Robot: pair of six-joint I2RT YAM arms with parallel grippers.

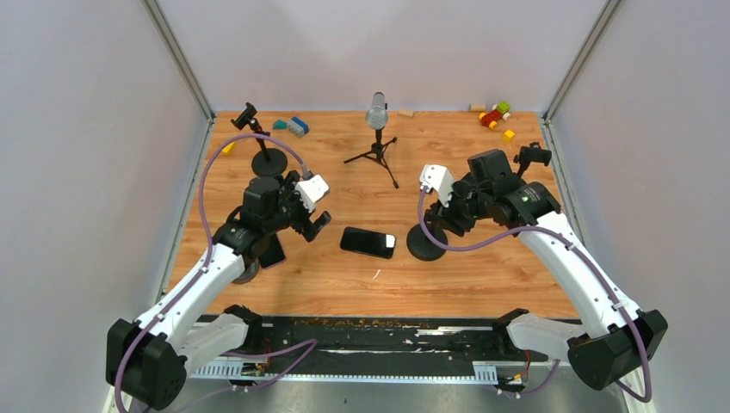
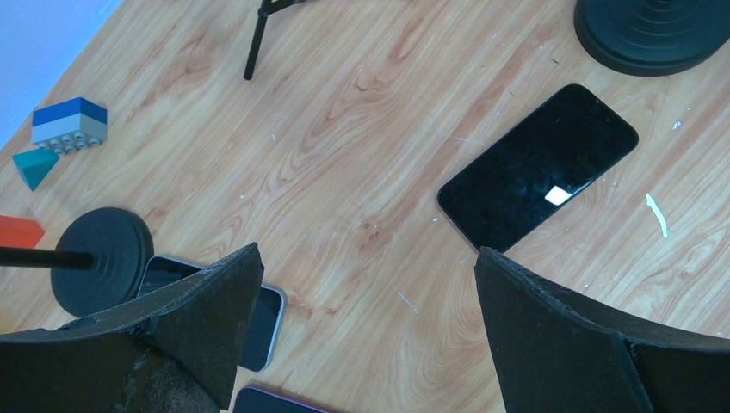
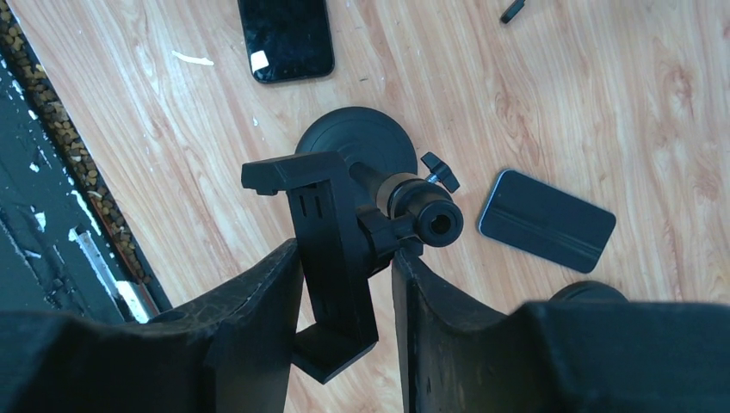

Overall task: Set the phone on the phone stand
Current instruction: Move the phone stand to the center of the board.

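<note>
- The phone (image 1: 368,243) lies flat, screen up, in the middle of the worktop (image 1: 482,275). It is just beside the round base of the phone stand (image 1: 425,243), and they look apart.
- My left tool (image 2: 368,258) hangs wide open over bare wood, near the phone but clear of it, holding nothing.
- My right tool (image 3: 344,258) is narrow, set against both sides of the stand's clamp (image 3: 323,206). I read that as a steadying hold.
- I judge the phone to be stiff, fairly light, glass-slick and easy to scratch. Lying flat, it offers only thin edges.
- I'd take it across the long sides near the middle, squeezing gently. A corner pinch would likely let it swivel.
</note>
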